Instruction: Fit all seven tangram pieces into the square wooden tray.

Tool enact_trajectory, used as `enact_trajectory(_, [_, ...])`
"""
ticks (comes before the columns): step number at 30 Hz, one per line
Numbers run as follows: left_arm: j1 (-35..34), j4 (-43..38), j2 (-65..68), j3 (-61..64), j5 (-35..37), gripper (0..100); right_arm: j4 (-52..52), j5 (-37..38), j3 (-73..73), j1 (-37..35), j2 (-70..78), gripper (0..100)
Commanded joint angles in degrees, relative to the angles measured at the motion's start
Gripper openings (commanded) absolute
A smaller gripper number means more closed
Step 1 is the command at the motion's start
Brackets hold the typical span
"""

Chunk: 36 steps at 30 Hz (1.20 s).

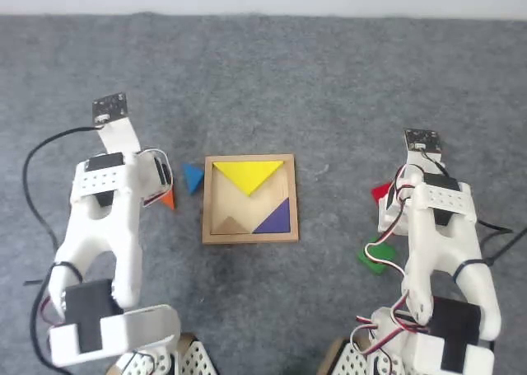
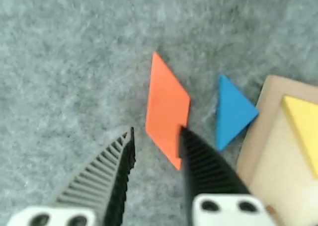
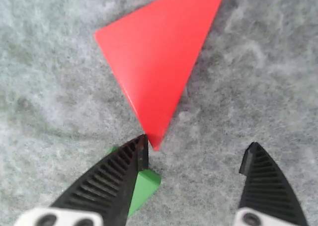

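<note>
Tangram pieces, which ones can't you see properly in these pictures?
Orange piece: high view, the left arm covers all but a tip.
Red triangle: high view, mostly behind the right arm; right wrist view, a corner runs off the edge.
Green piece: right wrist view, mostly under the right claw, so its shape is unclear.
Wooden tray: left wrist view, cut off by the edge.

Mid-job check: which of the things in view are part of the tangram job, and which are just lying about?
Part of the job:
wooden tray
in it: yellow triangle, purple triangle, tan triangle
outside it: blue triangle, orange parallelogram, red triangle, green piece

Not part of it:
grey mat
arm cable
</note>
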Motion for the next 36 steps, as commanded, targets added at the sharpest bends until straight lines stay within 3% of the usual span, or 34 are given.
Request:
enact_trajectory(1, [0.09, -1.58, 5.01, -6.11, -4.84, 19, -0.22, -0.09, -0.26, 0.57, -1.54, 30.7])
enact_trajectory(8, [0.0, 10.9, 21.27, -22.73, -7.03, 19, -0.22, -0.09, -0.26, 0.57, -1.54, 30.7])
enact_trajectory(11, [0.09, 13.89, 25.23, -27.38, -11.6, 19, -0.13, -0.09, -0.18, 0.75, -1.54, 30.7])
enact_trajectory(17, [0.09, 14.15, 25.85, -28.0, -14.95, 19, -0.22, -0.09, 0.09, 0.75, -1.63, 30.7])
enact_trajectory(25, [0.18, 14.59, 26.29, -27.82, -14.59, 5, -0.22, -0.09, 0.09, 0.75, -1.63, 30.7])
enact_trajectory(36, [0.97, 15.91, 25.93, -27.47, -14.51, 4, -0.22, -0.09, 0.09, 0.75, -1.63, 30.7])
